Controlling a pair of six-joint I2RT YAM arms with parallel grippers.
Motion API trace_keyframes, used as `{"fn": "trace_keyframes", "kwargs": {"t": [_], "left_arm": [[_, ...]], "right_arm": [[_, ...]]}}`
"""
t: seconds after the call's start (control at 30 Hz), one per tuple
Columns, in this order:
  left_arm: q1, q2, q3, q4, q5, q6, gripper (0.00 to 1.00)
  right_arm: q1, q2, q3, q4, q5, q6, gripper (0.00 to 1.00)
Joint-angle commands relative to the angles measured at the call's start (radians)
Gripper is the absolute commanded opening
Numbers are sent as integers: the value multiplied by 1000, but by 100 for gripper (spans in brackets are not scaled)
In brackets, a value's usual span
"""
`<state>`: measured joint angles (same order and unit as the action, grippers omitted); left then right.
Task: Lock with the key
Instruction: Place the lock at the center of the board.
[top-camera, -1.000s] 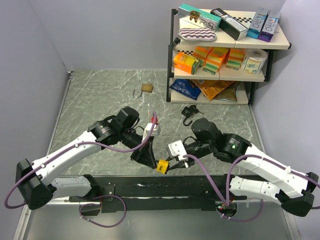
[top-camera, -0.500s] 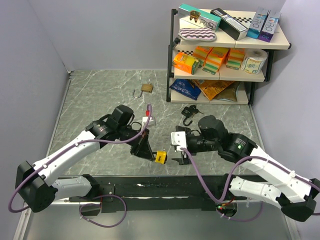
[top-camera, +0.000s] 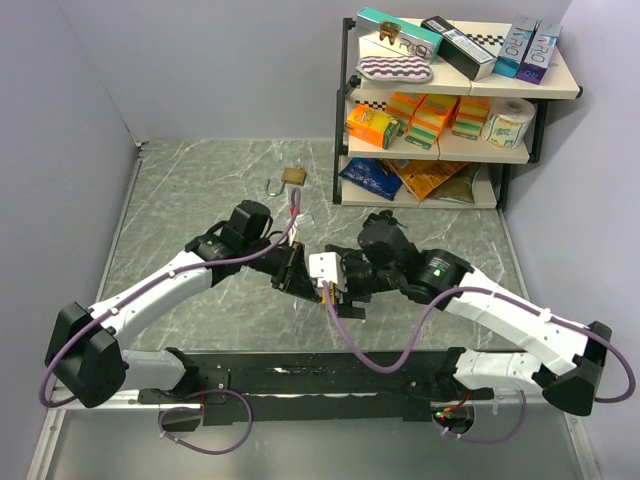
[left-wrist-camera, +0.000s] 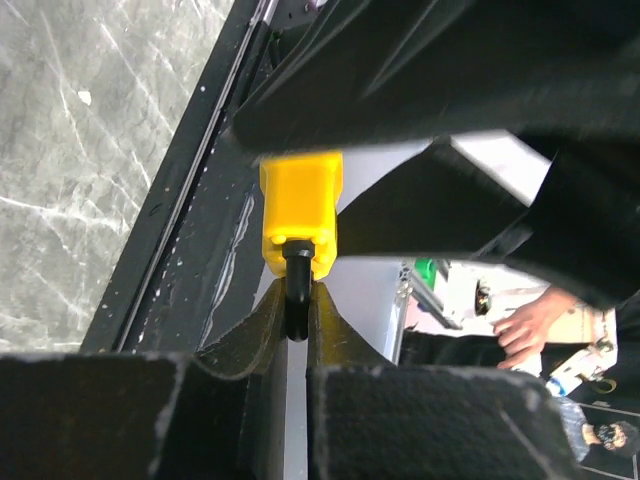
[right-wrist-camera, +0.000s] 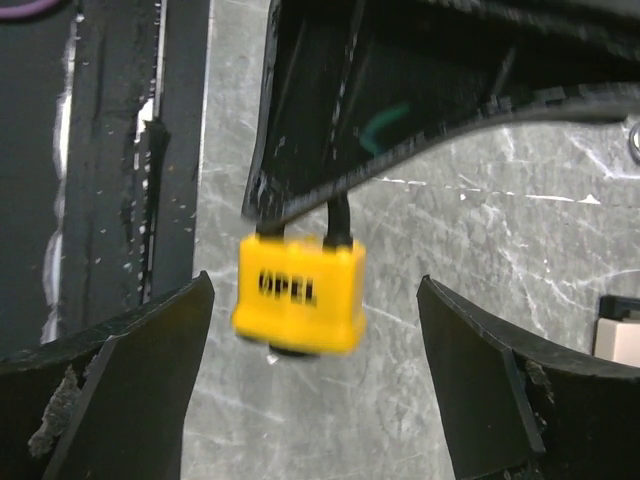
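Left pincer is pressed tight on the shackle, with the yellow padlock hanging off it above the desk. Right pincer is spread wide, a finger either side of the body, not touching. I reckon this is the take-over. Next up: close squarely on the body, no twisting.

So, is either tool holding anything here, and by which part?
The left tool is shut on the yellow padlock, pinching its black shackle. The right tool is open around the padlock's body, holding nothing.
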<state>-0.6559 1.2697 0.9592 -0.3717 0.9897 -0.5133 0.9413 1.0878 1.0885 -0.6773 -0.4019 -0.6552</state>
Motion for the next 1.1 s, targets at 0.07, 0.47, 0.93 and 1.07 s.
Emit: {"fn": "trace_keyframes", "kwargs": {"t": [0.07, 0.47, 0.93, 1.07], "left_arm": [[7, 3, 19, 111, 58, -99, 1], [54, 16, 12, 102, 1, -99, 28], [394, -95, 3, 96, -279, -54, 96], [447, -92, 7, 89, -284, -57, 96]], "right_arm": [[39, 41, 41, 64, 97, -18, 83], [48, 11, -15, 133, 202, 14, 0], [-417, 155, -108, 58, 253, 730, 0], [-463, 199, -151, 93, 305, 851, 0]]}}
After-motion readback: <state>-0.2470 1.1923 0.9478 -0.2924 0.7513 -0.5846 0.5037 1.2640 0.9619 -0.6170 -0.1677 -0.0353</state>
